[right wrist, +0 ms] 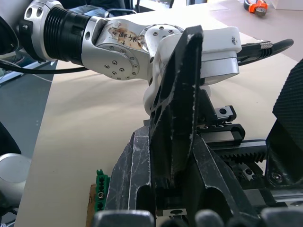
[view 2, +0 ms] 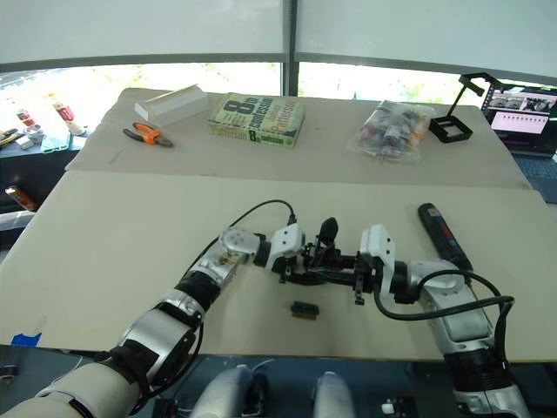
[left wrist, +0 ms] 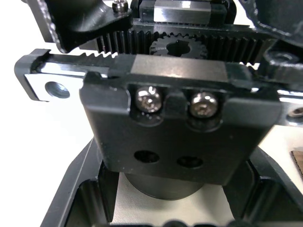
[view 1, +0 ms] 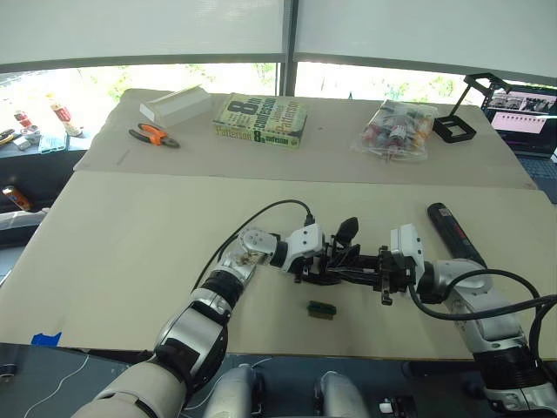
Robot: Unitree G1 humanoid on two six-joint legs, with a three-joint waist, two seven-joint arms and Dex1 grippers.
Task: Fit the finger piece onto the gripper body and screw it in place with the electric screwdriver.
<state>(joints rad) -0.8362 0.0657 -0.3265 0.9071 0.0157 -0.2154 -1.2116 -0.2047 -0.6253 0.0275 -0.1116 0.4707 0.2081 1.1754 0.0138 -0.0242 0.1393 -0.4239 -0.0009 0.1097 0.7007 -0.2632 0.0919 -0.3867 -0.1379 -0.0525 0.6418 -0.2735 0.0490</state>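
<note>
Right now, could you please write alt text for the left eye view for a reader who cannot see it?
Both robot arms meet at mid-table around the gripper body, the left end effector and right end effector at either side of it. The electric screwdriver lies beside the right arm, and a small green-topped block sits nearer the robot. Orange-handled pliers, a book and a clear bag line the far edge.

A: Centre reference? The chunky black mechanical gripper body [view 1: 346, 261] sits mid-table between both grippers: left gripper [view 1: 315, 259] at its 9 o'clock, right gripper [view 1: 381, 272] at 3.

B: Around it: small green-topped block [view 1: 321, 308] at 7 o'clock, thick black cylindrical electric screwdriver [view 1: 454, 232] at 2. Far edge: thick paperback book [view 1: 261, 120] at 11, orange-handled pliers [view 1: 153, 135] at 10, clear plastic bag of parts [view 1: 398, 129] at 1.
</note>
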